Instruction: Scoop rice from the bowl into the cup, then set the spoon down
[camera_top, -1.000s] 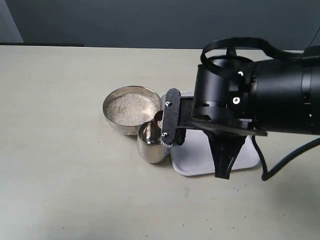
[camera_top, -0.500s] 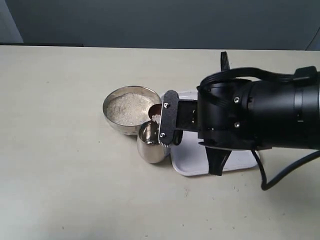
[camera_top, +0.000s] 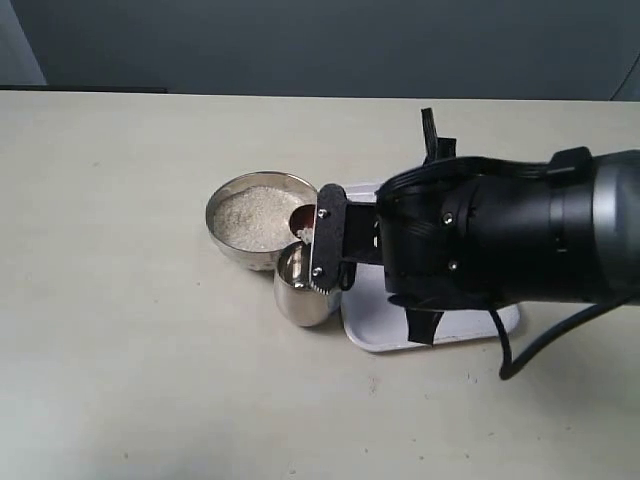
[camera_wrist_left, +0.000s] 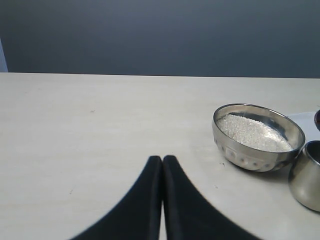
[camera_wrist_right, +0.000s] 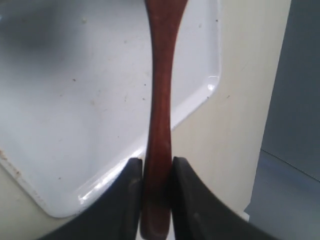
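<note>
**Right gripper holds the spoon over the cup's rim; left gripper shut and empty**

The right gripper (camera_top: 325, 245) is clamped on the handle of the dark reddish-brown wooden spoon (camera_wrist_right: 160, 100). In the right wrist view its two black fingers (camera_wrist_right: 131, 195) press against either side of the thin handle, parted only by the handle's width, and the handle runs straight out ahead of them. In the exterior view the spoon's small oval head (camera_top: 301, 217) sticks out just past the fingertips. A few pale grains show at the head, but whether it carries a full load cannot be told.

Directly below the right gripper's fingertips stands the cup (camera_top: 303, 300), a small steel tumbler, upright. Just beyond the fingertips is the steel bowl (camera_top: 222, 243), wider than the cup. The two stand so close that their walls look to be touching. The rice (camera_top: 255, 215) lies as a heap of white grains in the bowl. The spoon's head hangs about where the bowl's rim and the cup's rim come together.

Under the right gripper's body, behind the fingertips, a white tray (camera_top: 385, 322) lies flat on the beige table (camera_top: 120, 350). The right wrist view shows the tray's bare surface (camera_wrist_right: 75, 100) below the spoon handle.

The left gripper (camera_wrist_left: 162, 165) has its two black fingers pressed together with nothing between them. Ahead of it and off to one side, well apart from it, are the bowl (camera_wrist_left: 240, 155) with its rice (camera_wrist_left: 252, 132) and the cup (camera_wrist_left: 307, 182).
</note>
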